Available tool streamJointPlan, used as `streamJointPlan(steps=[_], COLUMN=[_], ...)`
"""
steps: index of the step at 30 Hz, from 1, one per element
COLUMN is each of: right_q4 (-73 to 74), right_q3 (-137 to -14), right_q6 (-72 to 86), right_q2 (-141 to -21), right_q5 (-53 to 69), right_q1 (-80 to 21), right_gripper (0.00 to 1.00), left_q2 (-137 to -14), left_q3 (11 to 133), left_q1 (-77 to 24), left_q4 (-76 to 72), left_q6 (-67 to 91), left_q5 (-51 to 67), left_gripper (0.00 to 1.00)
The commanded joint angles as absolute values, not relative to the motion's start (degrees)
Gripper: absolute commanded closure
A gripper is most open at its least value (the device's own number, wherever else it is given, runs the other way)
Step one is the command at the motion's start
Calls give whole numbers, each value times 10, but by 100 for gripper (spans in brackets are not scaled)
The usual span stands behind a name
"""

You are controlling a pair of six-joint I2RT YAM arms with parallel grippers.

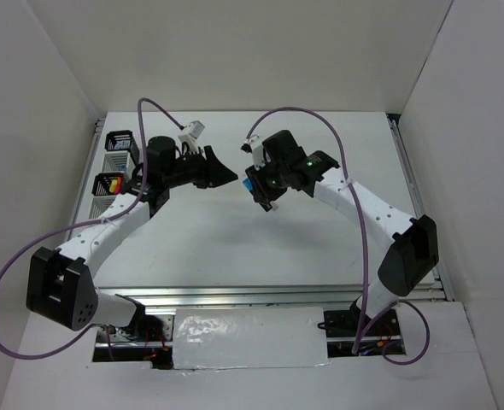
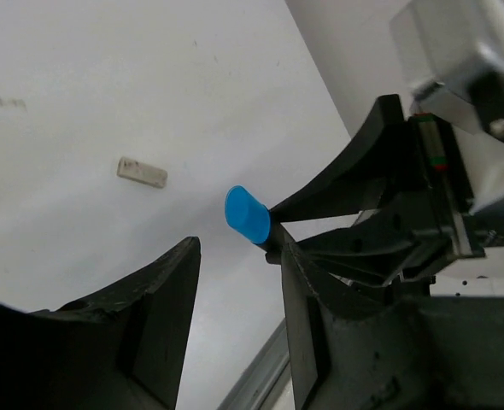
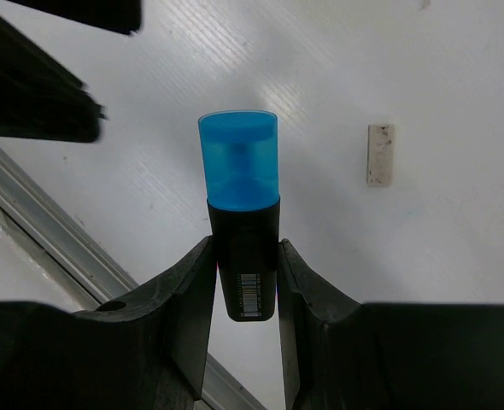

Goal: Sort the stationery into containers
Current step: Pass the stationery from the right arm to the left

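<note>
Top view: I see the right hand [image 1: 256, 190] clamped on the blue-capped highlighter [image 1: 249, 184] over the desk [image 1: 320, 248], left hand [image 1: 225, 175] just left of it, containers [image 1: 115, 162] far left of it. Left wrist: left hand's fingers [image 2: 167, 290] apart and empty, the highlighter's cap just beyond them, eraser [image 2: 142, 172] left of it. Right wrist: fingers [image 3: 192, 290] pinch its black body, eraser right of it.

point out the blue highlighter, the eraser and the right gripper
blue highlighter [image 3: 238, 162], right wrist view, on its blue cap
eraser [image 3: 380, 155], right wrist view, on its middle
right gripper [image 3: 243, 249], right wrist view, midway between its fingertips
</note>
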State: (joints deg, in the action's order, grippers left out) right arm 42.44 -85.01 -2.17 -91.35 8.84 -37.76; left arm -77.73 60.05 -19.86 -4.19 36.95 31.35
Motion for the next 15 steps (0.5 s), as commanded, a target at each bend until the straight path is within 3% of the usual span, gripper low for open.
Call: streamJointPlan(steps=[1, 15], right_q4=[411, 416], right_q3=[-879, -897], right_q6=[-17, -25], right_q2=[-909, -911], right_q5=[67, 71], right_q1=[-390, -415], right_gripper=[100, 100], left_q2=[-794, -829], left_q3=[628, 621], left_q1=[-213, -235], left_q4=[-37, -87], left_q6=[406, 451], left_q5=[308, 323], left_gripper=[46, 46])
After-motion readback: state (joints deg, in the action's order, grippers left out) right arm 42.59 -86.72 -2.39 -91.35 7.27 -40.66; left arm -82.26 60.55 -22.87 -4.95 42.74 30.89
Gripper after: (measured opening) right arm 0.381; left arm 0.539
